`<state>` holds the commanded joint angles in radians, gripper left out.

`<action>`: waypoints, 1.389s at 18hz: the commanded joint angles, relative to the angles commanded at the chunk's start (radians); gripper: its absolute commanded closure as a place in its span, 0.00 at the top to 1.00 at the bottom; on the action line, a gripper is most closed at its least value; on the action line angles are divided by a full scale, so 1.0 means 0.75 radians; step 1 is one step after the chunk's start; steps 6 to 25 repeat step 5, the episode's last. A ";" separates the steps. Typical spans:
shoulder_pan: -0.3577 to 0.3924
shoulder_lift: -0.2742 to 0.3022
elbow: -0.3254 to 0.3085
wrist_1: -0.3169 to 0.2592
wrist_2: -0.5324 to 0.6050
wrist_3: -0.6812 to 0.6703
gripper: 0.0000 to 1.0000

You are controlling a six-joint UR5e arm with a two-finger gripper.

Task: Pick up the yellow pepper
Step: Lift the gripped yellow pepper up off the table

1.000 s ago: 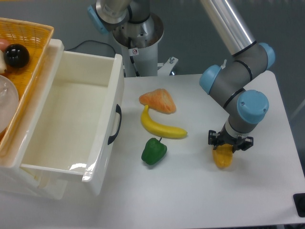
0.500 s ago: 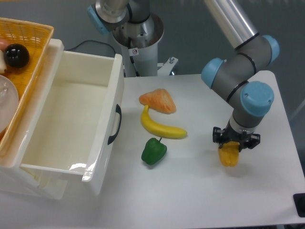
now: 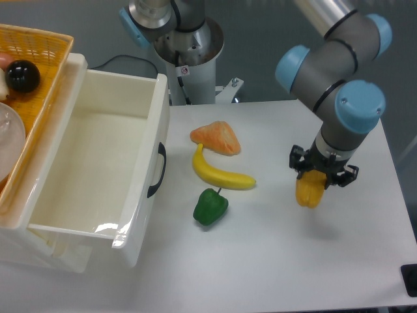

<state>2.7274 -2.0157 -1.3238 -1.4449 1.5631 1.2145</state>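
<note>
The yellow pepper (image 3: 309, 190) is a small yellow-orange blocky piece hanging in my gripper (image 3: 322, 178) at the right side of the white table (image 3: 273, 261). The gripper is shut on its top and holds it lifted above the table, with a faint shadow under it. The pepper's stem is hidden between the fingers. The arm's blue and grey wrist (image 3: 348, 111) stands right above it.
A green pepper (image 3: 210, 207), a yellow banana (image 3: 220, 175) and an orange wedge-shaped piece (image 3: 216, 137) lie in the table's middle. A white open bin (image 3: 98, 169) with a black handle stands at the left, with a yellow basket (image 3: 29, 78) on its far left edge.
My gripper has risen and shifted a little to the right with the yellow pepper in it. The pepper has come up off the table.
</note>
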 joint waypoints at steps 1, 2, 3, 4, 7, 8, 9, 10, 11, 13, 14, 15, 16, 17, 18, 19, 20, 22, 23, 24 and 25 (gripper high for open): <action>0.008 0.006 0.000 -0.018 0.012 0.041 0.23; 0.010 0.012 0.000 -0.029 0.043 0.064 0.23; 0.010 0.012 0.000 -0.031 0.063 0.066 0.23; 0.008 0.012 0.000 -0.031 0.065 0.068 0.23; 0.008 0.012 0.000 -0.031 0.065 0.068 0.23; 0.008 0.012 0.000 -0.031 0.065 0.068 0.23; 0.008 0.012 0.000 -0.031 0.065 0.068 0.23; 0.008 0.012 0.000 -0.031 0.065 0.068 0.23; 0.008 0.012 0.000 -0.031 0.065 0.068 0.23; 0.008 0.012 0.000 -0.031 0.065 0.068 0.23; 0.008 0.012 0.000 -0.031 0.065 0.068 0.23; 0.008 0.012 0.000 -0.031 0.065 0.068 0.23; 0.008 0.012 0.000 -0.031 0.065 0.068 0.23; 0.008 0.012 0.000 -0.031 0.065 0.068 0.23; 0.008 0.012 0.000 -0.031 0.065 0.068 0.23; 0.008 0.012 0.000 -0.031 0.065 0.068 0.23; 0.008 0.012 0.000 -0.031 0.065 0.068 0.23; 0.008 0.012 0.000 -0.031 0.065 0.068 0.23; 0.008 0.012 0.000 -0.031 0.065 0.068 0.23; 0.008 0.012 0.000 -0.031 0.065 0.068 0.23; 0.008 0.012 0.000 -0.031 0.065 0.068 0.23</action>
